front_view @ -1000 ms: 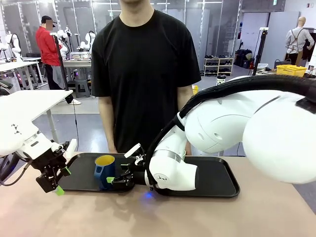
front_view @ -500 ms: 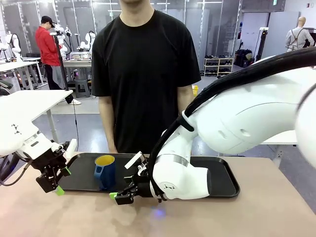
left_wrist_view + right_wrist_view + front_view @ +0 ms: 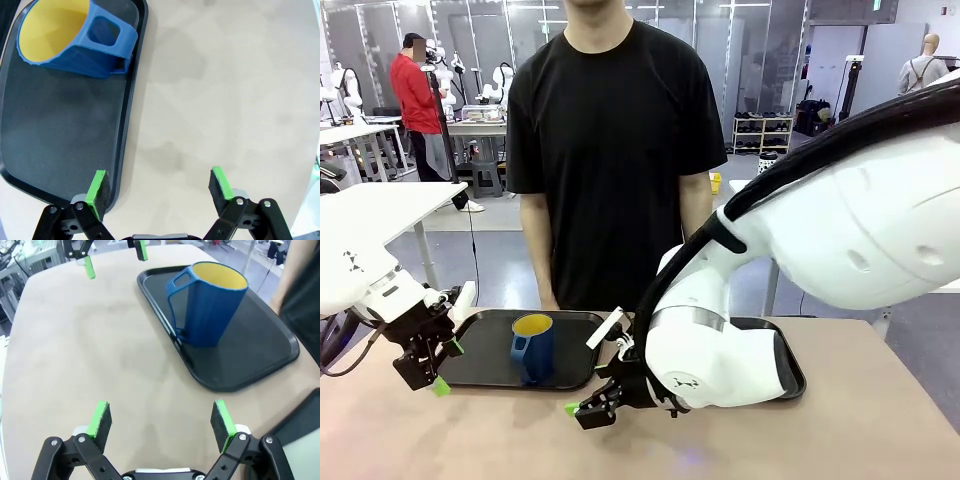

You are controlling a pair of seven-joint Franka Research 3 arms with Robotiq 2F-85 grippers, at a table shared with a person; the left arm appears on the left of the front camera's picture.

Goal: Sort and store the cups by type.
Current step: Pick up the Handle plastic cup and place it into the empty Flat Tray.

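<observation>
Nearest the camera, the right gripper [image 3: 588,410] hangs low over the bare tan table [image 3: 500,440], jaws spread wide, holding nothing; in its wrist view the green pads [image 3: 222,419] stand well apart with only tabletop between them. Left gripper [image 3: 432,366] sits at the near-left end of the left black tray [image 3: 480,370], also spread wide and empty; in its wrist view one pad is over the tray rim, the other over the table. Just beyond, the dark-blue mug [image 3: 532,347] with yellow inside stands upright on the left tray, near its front edge, handle toward the robot, clear of both grippers. A second black tray [image 3: 790,375] lies to the right, mostly hidden behind the right arm. At the far side, a person in a black t-shirt [image 3: 615,140] stands against the table edge, arms down.
</observation>
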